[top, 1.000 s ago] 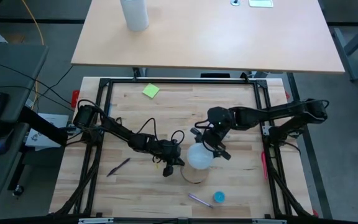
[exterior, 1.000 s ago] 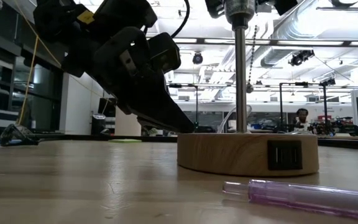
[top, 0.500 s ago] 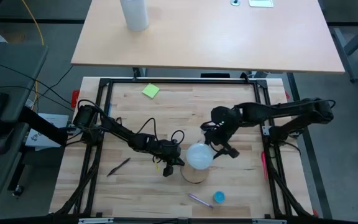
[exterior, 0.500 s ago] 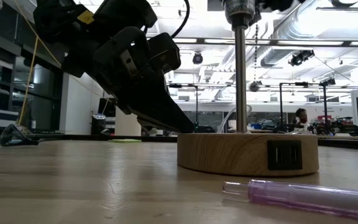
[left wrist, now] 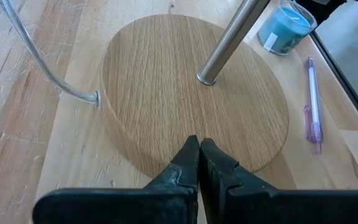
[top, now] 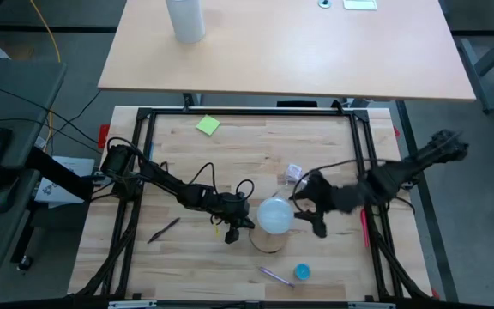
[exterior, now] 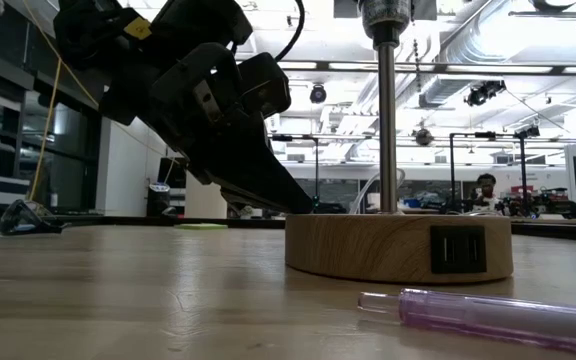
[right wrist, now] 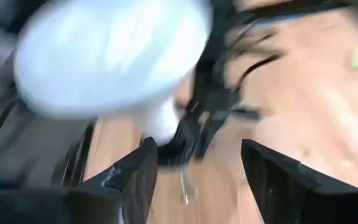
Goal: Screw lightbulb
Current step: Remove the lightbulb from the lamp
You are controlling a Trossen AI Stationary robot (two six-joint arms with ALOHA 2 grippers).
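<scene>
The white frosted lightbulb (top: 274, 215) sits at the top of a lamp's metal pole (exterior: 386, 120), above the round wooden disc base (left wrist: 191, 93). My left gripper (top: 234, 225) is shut, with its tips on the disc's left side. My right gripper (top: 312, 211) is open just right of the bulb and clear of it. Its wrist view shows the bulb (right wrist: 104, 56) ahead of the spread fingers (right wrist: 135, 180), blurred. A clear cord (left wrist: 42, 62) enters the disc's rim. My left gripper presses its shut fingertips (left wrist: 199, 152) on the top face of the wooden disc, near the edge (left wrist: 166, 158) that faces the table's left. The fingers slant down from the left (exterior: 268, 190). The disc lies flat on the table.
A purple pen (top: 274, 276) and a small blue cup (top: 302, 272) lie near the front edge, close to the lamp. A dark pen (top: 163, 230) lies at the left. A green sticky note (top: 207, 125) lies at the back, and a small clear packet (top: 294, 172) lies behind my right gripper.
My right gripper has drawn back from the bulb toward the table's right edge, moving fast, and its arm has swung toward the near edge. The bulb stays on top of the lamp.
</scene>
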